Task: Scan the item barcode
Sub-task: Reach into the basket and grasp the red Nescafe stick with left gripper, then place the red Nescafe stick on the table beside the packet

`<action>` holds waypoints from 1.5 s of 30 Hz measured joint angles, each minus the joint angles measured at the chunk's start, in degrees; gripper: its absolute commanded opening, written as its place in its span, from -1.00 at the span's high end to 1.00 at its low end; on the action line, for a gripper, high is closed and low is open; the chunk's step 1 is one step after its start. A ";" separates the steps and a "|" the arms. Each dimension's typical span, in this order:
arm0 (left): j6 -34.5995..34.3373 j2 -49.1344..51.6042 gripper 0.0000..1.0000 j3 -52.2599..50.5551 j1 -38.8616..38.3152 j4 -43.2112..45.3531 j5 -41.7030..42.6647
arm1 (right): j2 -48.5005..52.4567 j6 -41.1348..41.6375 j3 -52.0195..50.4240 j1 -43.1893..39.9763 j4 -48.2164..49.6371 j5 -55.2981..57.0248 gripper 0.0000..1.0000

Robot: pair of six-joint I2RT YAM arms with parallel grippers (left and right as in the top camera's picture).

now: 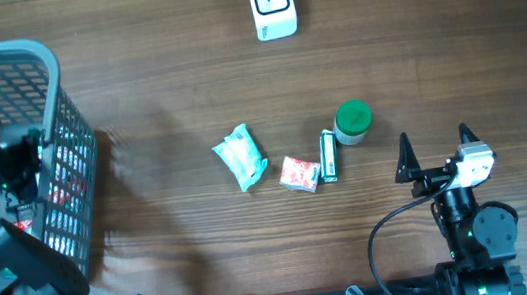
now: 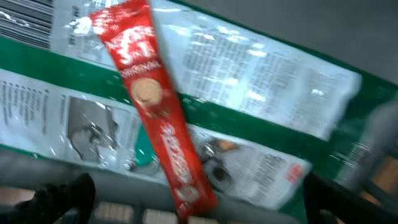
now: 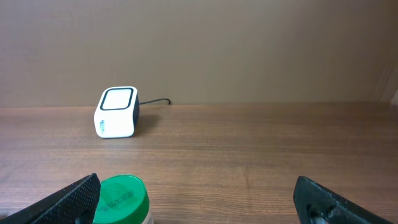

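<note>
I am looking down on a wooden counter (image 1: 153,70) where the white scanner (image 1: 272,3) is sitting near the back edge, a little right of the middle, with its dark window facing up and its cable running off the back. A grey mesh basket (image 1: 47,63) is standing at the left edge, and my left arm is reaching down into it. Through the left wrist camera I am watching the left hand (image 2: 196,193) hanging with its fingers spread wide apart and holding nothing. Just beyond them a red stick packet (image 2: 158,106) is lying slantwise on top of a large green and white bag (image 2: 280,81) inside the basket. The picture there is blurring, so I am not making out the print, though a barcode (image 2: 25,25) is showing on the bag at the upper left. Towards the front of the counter, right of the middle, four things are lying in a loose row: a pale teal packet (image 1: 241,157), a small red and white packet (image 1: 299,173), a small green and white carton (image 1: 328,155) just beside it, and a jar with a green lid (image 1: 352,121) just beyond the carton. The right hand (image 1: 435,141) is resting near the front right corner, its fingers wide apart and empty, pointing towards the back edge, with the jar near its left finger and the scanner well beyond.
</note>
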 measured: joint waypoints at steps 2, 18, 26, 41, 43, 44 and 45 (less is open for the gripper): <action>-0.04 0.04 -1.00 -3.45 0.00 1.97 -0.92 | 0.00 0.00 -0.02 0.00 0.00 0.00 -1.00; 5.90 -1.09 0.92 -9.31 0.00 9.38 -5.01 | 0.00 0.00 -0.02 0.00 0.00 0.00 -1.00; 10.01 -21.81 0.92 13.75 0.00 2.05 -3.85 | 0.00 0.00 -0.02 0.00 0.00 0.00 -1.00; 22.25 -43.76 0.92 9.05 -34.95 -10.88 5.88 | 0.00 0.00 -0.02 0.00 0.00 0.00 -1.00; 24.35 -42.86 0.92 5.35 -40.39 -10.78 2.99 | 0.00 0.00 -0.02 0.00 0.00 0.02 -0.99; 25.27 -42.14 0.92 2.95 -43.25 -10.36 1.55 | 0.00 0.00 -0.02 0.00 0.00 0.00 -1.00; 25.92 -41.11 0.92 0.59 -45.83 -9.84 0.72 | 0.00 0.00 -0.02 0.00 0.00 0.00 -0.99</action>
